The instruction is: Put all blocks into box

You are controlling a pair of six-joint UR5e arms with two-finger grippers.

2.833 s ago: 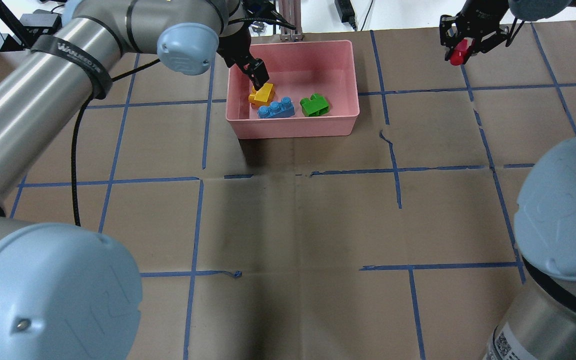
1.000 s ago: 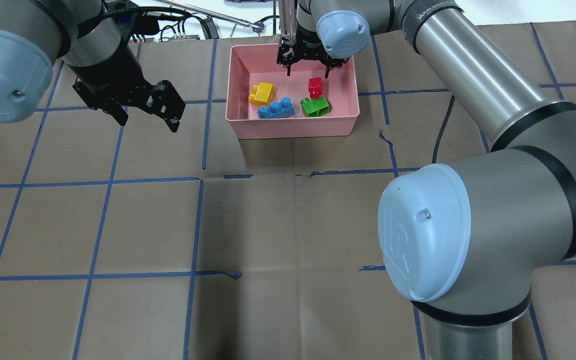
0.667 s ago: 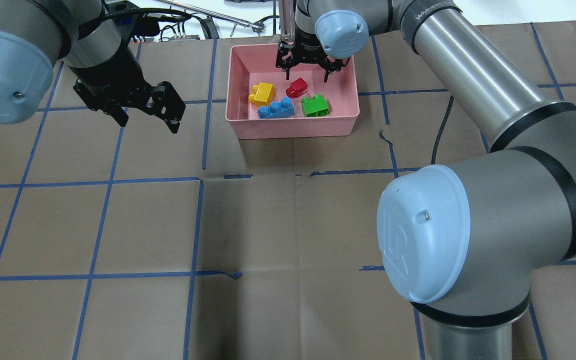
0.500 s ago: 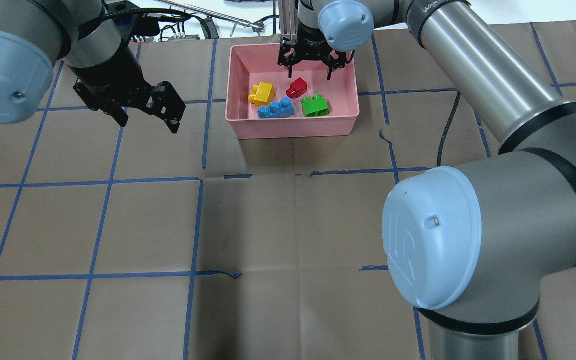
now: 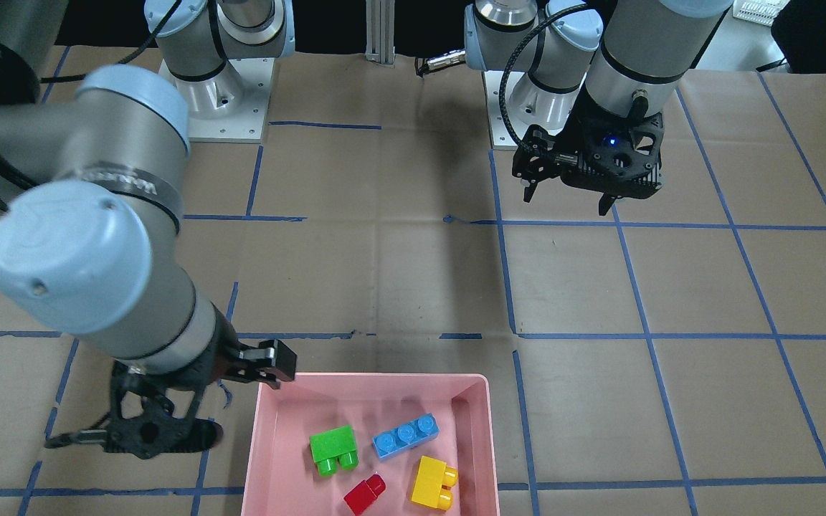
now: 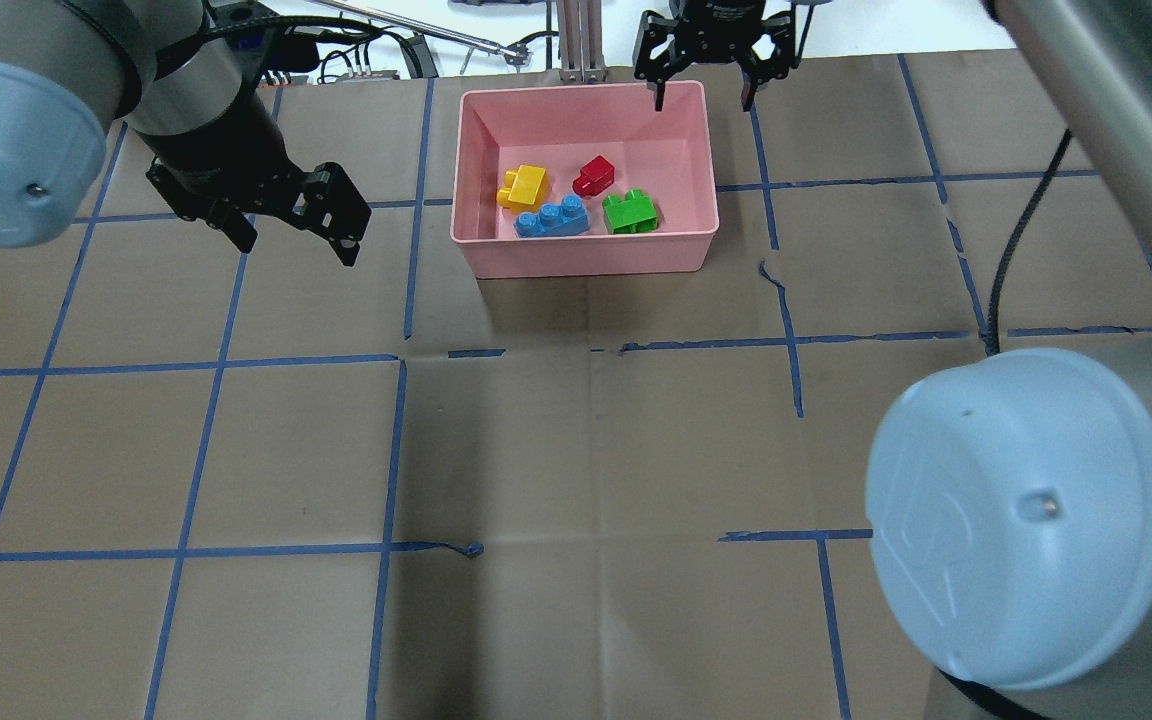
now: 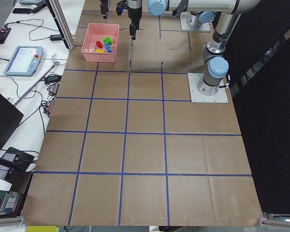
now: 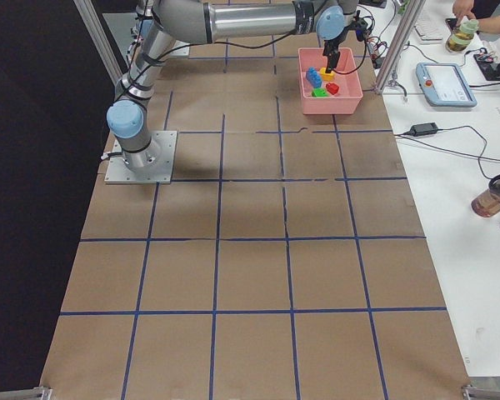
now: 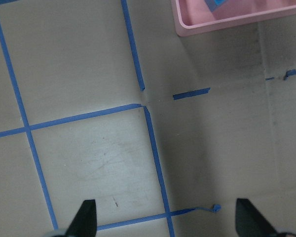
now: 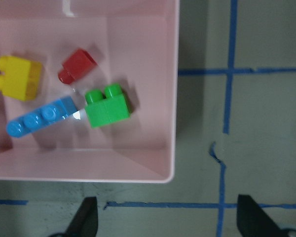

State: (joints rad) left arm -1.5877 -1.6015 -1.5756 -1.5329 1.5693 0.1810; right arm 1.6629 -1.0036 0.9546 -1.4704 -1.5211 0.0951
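The brown worktop (image 6: 576, 450) carries the pink box (image 6: 586, 262). The right hand (image 6: 701, 98), spread and empty, hangs over the box's near rim. The left hand (image 6: 296, 245), also spread and empty, hovers off to the box's left. Inside the box lie the blue block (image 6: 552, 217), green block (image 6: 630, 211), yellow block (image 6: 524, 187) and red block (image 6: 594, 176), clear of both hands.

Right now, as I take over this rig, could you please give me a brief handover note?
The left gripper is open and empty, above the table, left of the box.
The right gripper is open and empty, above the box's near rim.
The yellow block, blue block, red block and green block all lie inside the box.
Done: all four in; nothing left to place.
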